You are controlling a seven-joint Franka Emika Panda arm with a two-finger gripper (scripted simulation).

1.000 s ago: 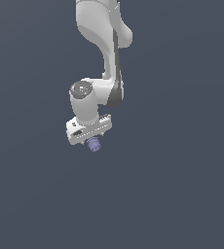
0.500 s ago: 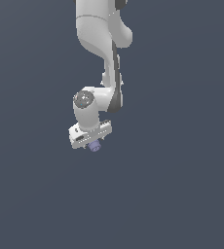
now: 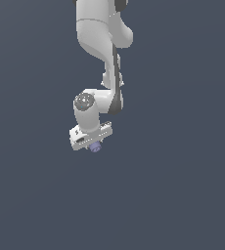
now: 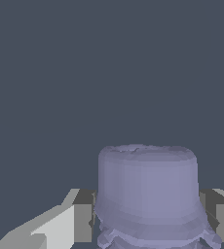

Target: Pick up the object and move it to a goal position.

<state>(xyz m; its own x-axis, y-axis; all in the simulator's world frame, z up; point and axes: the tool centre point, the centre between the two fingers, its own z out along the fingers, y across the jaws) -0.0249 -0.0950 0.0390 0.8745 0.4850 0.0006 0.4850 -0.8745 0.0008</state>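
Lavender object (image 4: 147, 194) sits clamped between the gripper (image 3: 93, 144) fingers, poking out at the arm's 6 o'clock, squeezed at its ridged base so it rides securely toward the goal.

White rounded arm (image 3: 102, 34), dark joint seams, grey disc cap (image 3: 84, 101), boxy white tool (image 3: 91, 137).
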